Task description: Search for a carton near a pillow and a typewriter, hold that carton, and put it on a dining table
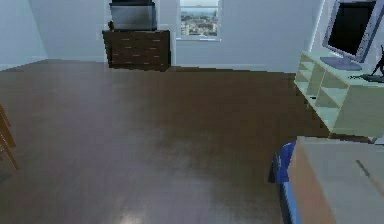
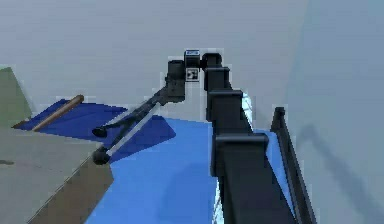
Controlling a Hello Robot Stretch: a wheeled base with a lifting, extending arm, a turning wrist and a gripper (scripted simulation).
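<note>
A tan carton-like box (image 1: pixel 340 185) sits at the forward view's bottom right, on something blue (image 1: pixel 283 165). In the arm side view the same box (image 2: pixel 40 185) fills the lower left corner, resting on a blue surface (image 2: pixel 170 170). My arm (image 2: pixel 235 140) rises from the bottom edge as a dark bar. The gripper (image 2: pixel 99 144) reaches down and left from its far end, with its thin fingers (image 2: pixel 130 125) ending right by the box's upper corner. I cannot tell whether the gripper holds anything.
Dark wood floor (image 1: pixel 150 120) stretches ahead. A dark dresser (image 1: pixel 137 48) stands at the far wall beside a window (image 1: pixel 199 18). A pale green shelf unit (image 1: pixel 335 90) carries a monitor (image 1: pixel 352 30). A wooden rod (image 2: pixel 55 113) lies on the blue surface.
</note>
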